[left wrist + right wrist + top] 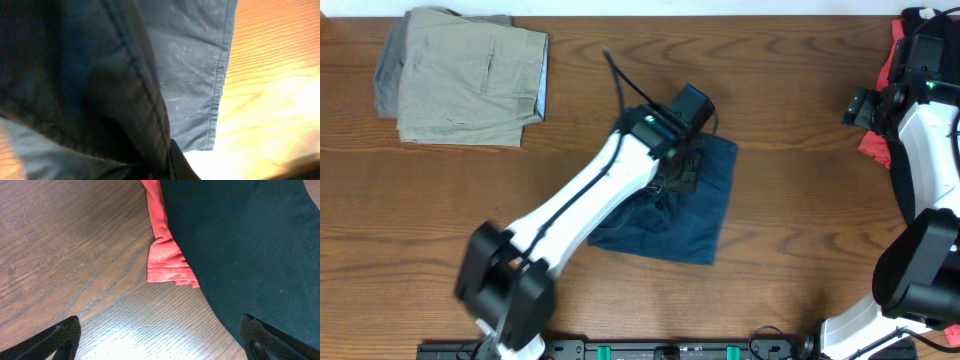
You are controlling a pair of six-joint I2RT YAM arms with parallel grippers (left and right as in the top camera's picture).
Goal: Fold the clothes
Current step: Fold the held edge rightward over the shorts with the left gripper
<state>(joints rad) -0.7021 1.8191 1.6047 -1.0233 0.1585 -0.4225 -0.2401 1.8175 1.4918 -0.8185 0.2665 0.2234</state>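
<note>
Overhead: we look straight down on the whole desk (790,200) from well above. Left wrist: we sit very close on the navy shorts (190,75), which overhead shows mid-desk (705,200). Right wrist: low and near, angled down at the black garment (240,245) by overhead's right edge.

Brown wood-grain table (780,100) — soft glare
</note>
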